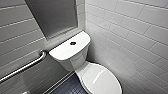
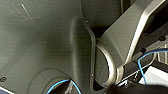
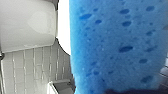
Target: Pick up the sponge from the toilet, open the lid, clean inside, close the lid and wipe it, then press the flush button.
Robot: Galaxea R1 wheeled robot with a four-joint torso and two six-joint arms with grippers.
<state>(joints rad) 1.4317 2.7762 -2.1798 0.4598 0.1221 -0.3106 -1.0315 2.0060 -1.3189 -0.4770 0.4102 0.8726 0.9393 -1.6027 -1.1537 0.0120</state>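
– While you face that corner, what has your right pincer (image 3: 132, 91) got?

– It is pinching the sponge (image 3: 117, 45), bright blue and full of pores, held up close before my right wrist. Beyond it I see a white glossy shape and tiled wall; whether that shape is the tank I cannot tell.

– And the left pincer?

– Spread or pressed together, I cannot tell. At that wrist I see dark plates of my own body and a blue cable (image 2: 142, 62).

– Where is the toilet (image 1: 82, 62)?

– It stands against the far wall, with the white tiled wall (image 1: 130, 32) just to its right. Its lid (image 1: 102, 78) lies shut over the bowl, nearer me than the tank cover (image 1: 62, 51). The round flush button (image 1: 73, 43) sits in the middle of that cover. A metal grab bar (image 1: 25, 67) runs along the wall to the left, and the floor (image 1: 70, 87) is dark.
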